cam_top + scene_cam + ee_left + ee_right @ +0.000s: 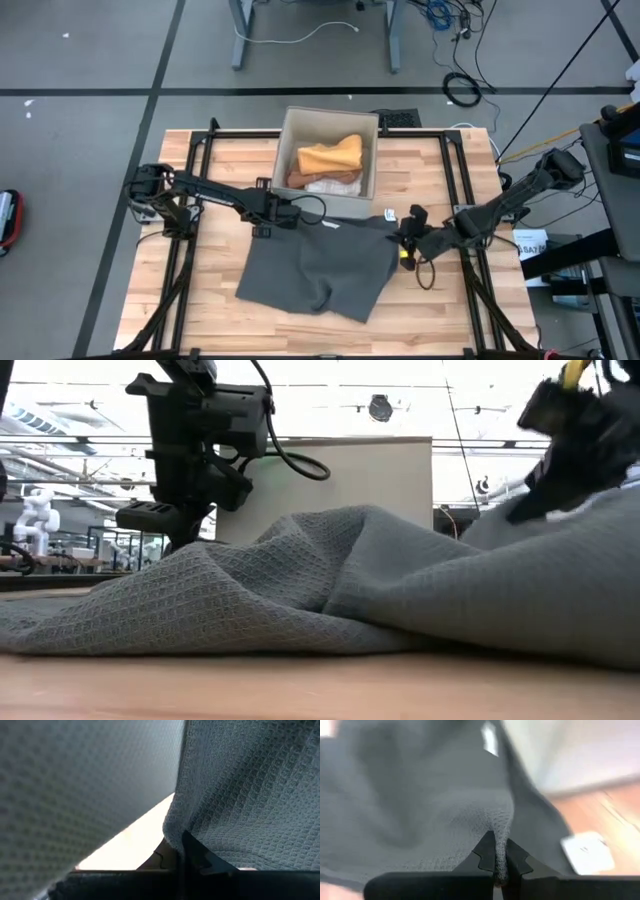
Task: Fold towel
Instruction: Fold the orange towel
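Grey towel [320,268] pinched at 2 upper corners on the wooden counter [210,300].
From above, it lies rumpled in front of a box [329,150] of folded cloths, the left claw [290,216] clamped on 1 corner, the right claw [405,240] on the other. Level with the counter, both corners are lifted. Each wrist view shows dark fingers [487,851] closed on waffle-weave fabric.

Grey waffle-weave towel [240,795] fills the view, its edge pinched between the left gripper's dark fingers [197,852].
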Motion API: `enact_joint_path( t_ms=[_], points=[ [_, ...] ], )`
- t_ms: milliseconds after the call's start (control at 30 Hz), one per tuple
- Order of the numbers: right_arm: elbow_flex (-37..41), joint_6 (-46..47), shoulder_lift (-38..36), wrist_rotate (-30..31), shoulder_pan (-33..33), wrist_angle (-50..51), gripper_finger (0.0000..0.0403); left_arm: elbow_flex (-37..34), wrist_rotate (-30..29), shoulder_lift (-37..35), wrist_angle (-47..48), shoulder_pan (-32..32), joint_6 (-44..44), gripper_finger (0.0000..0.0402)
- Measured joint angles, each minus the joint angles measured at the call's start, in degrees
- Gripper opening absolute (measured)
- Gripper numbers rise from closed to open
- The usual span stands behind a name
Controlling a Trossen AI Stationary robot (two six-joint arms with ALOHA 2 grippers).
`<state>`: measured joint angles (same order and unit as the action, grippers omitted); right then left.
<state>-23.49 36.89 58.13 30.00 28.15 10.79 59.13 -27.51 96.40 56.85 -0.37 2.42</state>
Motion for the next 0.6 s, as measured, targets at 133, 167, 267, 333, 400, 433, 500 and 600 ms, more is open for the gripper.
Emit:
enact_joint_path(
  t_ms=[133, 167, 267, 333, 400, 433, 500, 600],
  points=[
    [0.00, 3.28, 0.00, 0.08, -3.87, 8.08, 0.0000, 0.00, 0.00, -0.04, -0.64, 0.36, 1.11, 0.0000],
    [0.00, 3.60, 0.00, 0.08, -4.80, 9.38, 0.0000, 0.00, 0.00, -0.04, -1.00, 0.36, 1.18, 0.0000],
    [0.00, 3.72, 0.00, 0.06, -7.55, 11.35, 0.0000, 0.02, 0.00, -0.04, -1.84, 0.36, 1.57, 0.0000],
    [0.00, 2.84, 0.01, 0.08, -9.36, 11.84, 0.0000, 0.02, 0.00, -0.04, -2.40, 0.36, 2.20, 0.0000],
    [0.00, 2.00, 0.20, -0.03, -11.19, 12.41, 0.0000, 0.07, 0.00, -0.04, -2.67, 0.36, 2.40, 0.0000],
    [0.00, 1.57, 0.49, -0.04, -12.10, 12.59, 0.0000, 0.07, 0.00, -0.04, -2.72, 0.36, 2.40, 0.0000],
    [0.00, 1.05, 1.50, -0.14, -13.88, 12.87, 0.0000, 0.07, 0.02, -0.04, -2.81, 0.36, 2.58, 0.0000],
    [0.00, 0.54, 4.38, -1.75, -16.41, 12.91, 0.0000, 0.07, 0.74, -0.04, -2.94, 0.36, 2.67, 0.0000]
  ],
)
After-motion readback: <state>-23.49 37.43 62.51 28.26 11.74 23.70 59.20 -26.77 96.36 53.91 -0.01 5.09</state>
